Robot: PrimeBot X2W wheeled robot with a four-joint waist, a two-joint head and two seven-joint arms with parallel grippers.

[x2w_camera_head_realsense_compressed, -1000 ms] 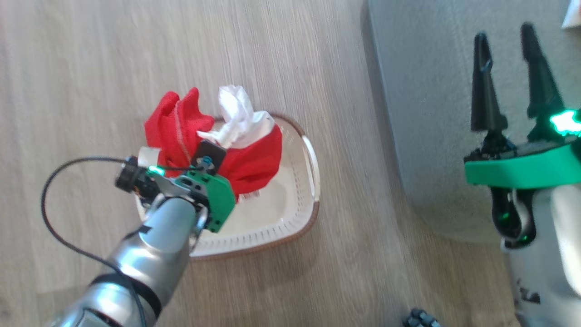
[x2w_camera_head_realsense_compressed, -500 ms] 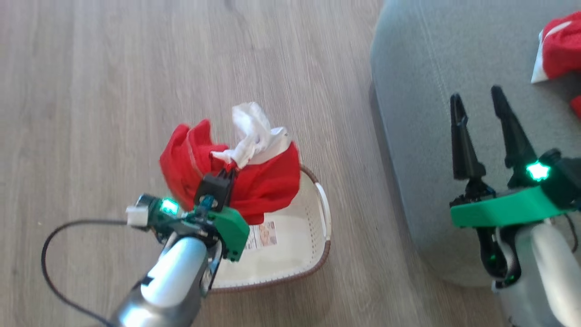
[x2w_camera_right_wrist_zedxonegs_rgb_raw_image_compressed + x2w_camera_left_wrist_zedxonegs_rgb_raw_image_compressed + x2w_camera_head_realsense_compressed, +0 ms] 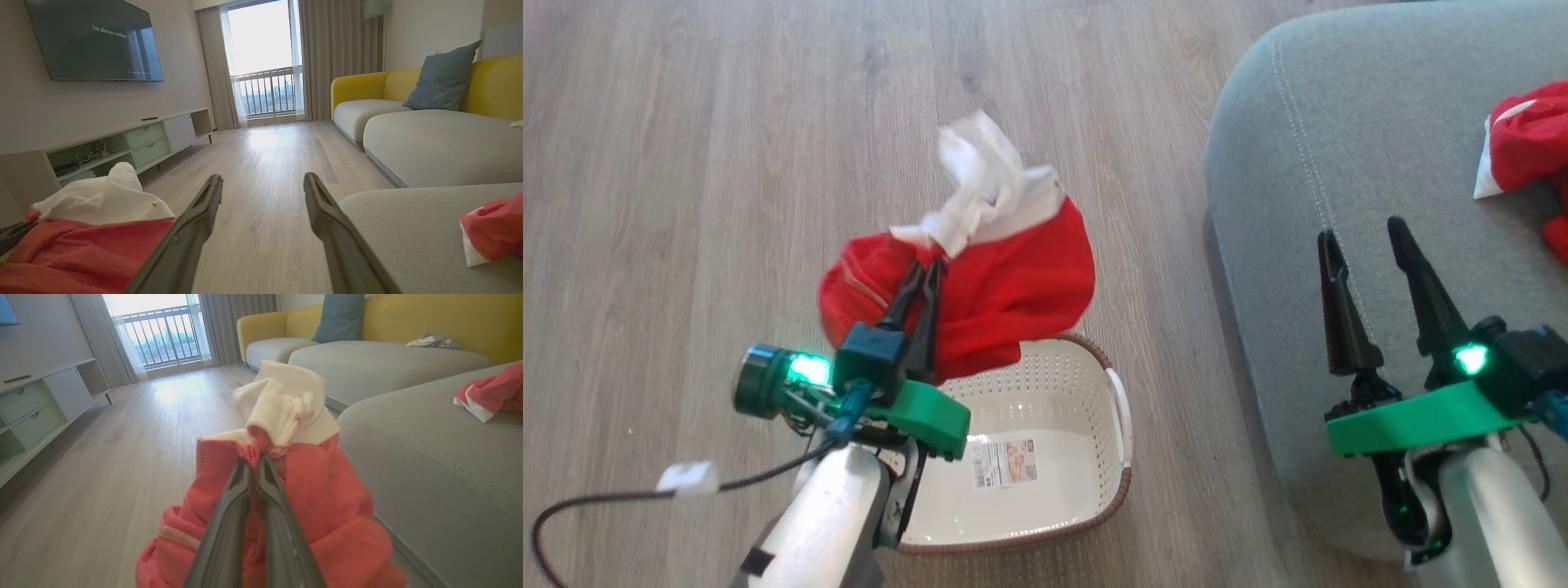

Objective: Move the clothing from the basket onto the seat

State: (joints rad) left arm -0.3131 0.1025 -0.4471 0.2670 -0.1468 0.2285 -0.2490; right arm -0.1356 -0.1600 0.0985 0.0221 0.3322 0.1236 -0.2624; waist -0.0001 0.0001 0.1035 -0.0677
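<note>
Nearest, the basket (image 3: 1054,384) sits on the floor (image 3: 686,163), its bottom bare around the label (image 3: 1006,461). The left forearm hides its near left corner, so something small may lie there, but it looks emptied. Above its far rim the left gripper (image 3: 925,265) is clamped tight on a red garment (image 3: 1013,278) at the white band, and the bundle hangs clear of the basket, over the floor. The right gripper (image 3: 1362,230) hovers above the seat (image 3: 1339,122) near its left edge, fingers apart, holding nothing. Farther in, a second garment (image 3: 1523,147) lies on the seat towards its right side.

I judge one piece delivered and the last in the air; what is left is the carry across and the release. A strip of open floor runs between basket and seat. The seat's rounded left edge is the one thing to clear, and broad bare cushion lies beyond it.
</note>
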